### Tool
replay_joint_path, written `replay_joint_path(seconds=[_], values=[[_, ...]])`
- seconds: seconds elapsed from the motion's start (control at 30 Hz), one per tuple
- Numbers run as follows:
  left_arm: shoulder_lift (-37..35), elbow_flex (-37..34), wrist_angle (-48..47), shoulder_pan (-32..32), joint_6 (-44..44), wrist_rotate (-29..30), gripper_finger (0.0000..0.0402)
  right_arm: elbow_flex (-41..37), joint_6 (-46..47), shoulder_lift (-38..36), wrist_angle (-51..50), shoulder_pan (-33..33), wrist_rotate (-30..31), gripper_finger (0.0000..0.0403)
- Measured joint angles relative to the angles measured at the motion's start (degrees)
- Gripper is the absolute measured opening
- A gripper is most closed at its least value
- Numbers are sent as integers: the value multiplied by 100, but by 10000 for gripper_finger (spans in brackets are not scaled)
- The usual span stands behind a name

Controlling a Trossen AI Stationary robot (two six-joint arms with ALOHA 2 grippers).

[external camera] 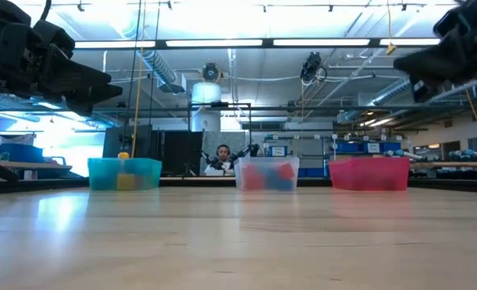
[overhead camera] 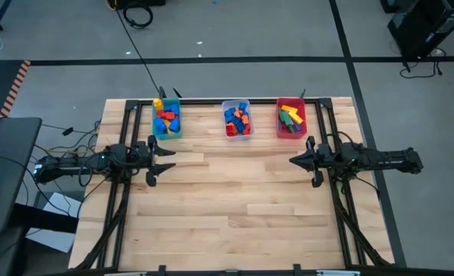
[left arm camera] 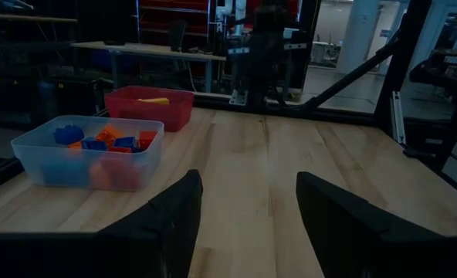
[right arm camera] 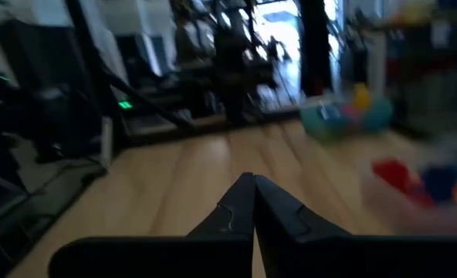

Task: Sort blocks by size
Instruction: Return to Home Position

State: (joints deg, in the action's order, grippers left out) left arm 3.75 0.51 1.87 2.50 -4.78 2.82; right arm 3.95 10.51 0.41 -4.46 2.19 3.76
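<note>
Along the back edge of the tabletop point(overhead camera: 227, 207), the blocks point(overhead camera: 166, 121) are sitting piled in three bins in a row: a teal bin point(overhead camera: 153, 126), a clear bin point(overhead camera: 224, 123) in the middle and a red bin point(overhead camera: 278, 126). Left hand point(overhead camera: 168, 160) is hovering just in front of the teal bin with its fingers spread apart. Right hand point(overhead camera: 294, 160) is hanging in front of the red bin, fingers pressed together at the tips. Both are pointing inward at each other, well apart. Way back in the room, a person point(external camera: 222, 155) is sitting behind the clear bin.
</note>
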Motion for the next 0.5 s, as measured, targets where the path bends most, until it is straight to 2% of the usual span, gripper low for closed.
replay_joint_path(seconds=[0.23, 0.5], values=[[0, 0, 0, 0, -2, 1, 219, 0, 280, 37, -324, -2, 123, 40], [0, 0, 0, 0, -2, 1, 219, 0, 281, 38, -314, -2, 121, 43]])
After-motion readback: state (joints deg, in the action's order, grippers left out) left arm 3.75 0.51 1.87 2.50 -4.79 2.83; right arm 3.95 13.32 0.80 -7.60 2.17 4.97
